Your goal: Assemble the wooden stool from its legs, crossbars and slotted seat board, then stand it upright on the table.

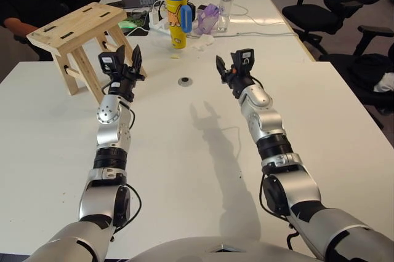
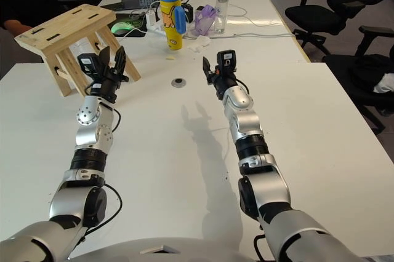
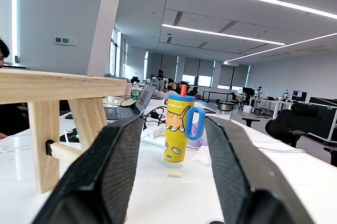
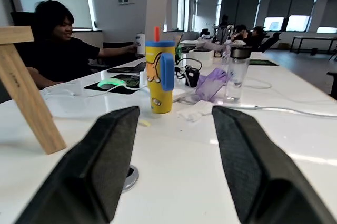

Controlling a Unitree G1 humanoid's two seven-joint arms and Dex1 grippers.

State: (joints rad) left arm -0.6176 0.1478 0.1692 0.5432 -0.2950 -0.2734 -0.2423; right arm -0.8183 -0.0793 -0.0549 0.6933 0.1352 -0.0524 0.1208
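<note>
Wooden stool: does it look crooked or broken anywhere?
No. The pale wooden stool stands upright on the white table, with its seat board level and its visible legs and crossbar in place. Nothing looks spilled or damaged.

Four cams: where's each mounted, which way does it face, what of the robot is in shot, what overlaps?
Left eye view: head, facing forward and down over the table; both arms, left pincer by the stool, right pincer open.
Right eye view: same head's other eye, same scene and arms.
Left wrist view: left wrist, level across the table; its open fingers frame the yellow cup.
Right wrist view: right wrist, same heading; its fingers frame the same cup.
Shared: stool and cup show in all four.
</note>
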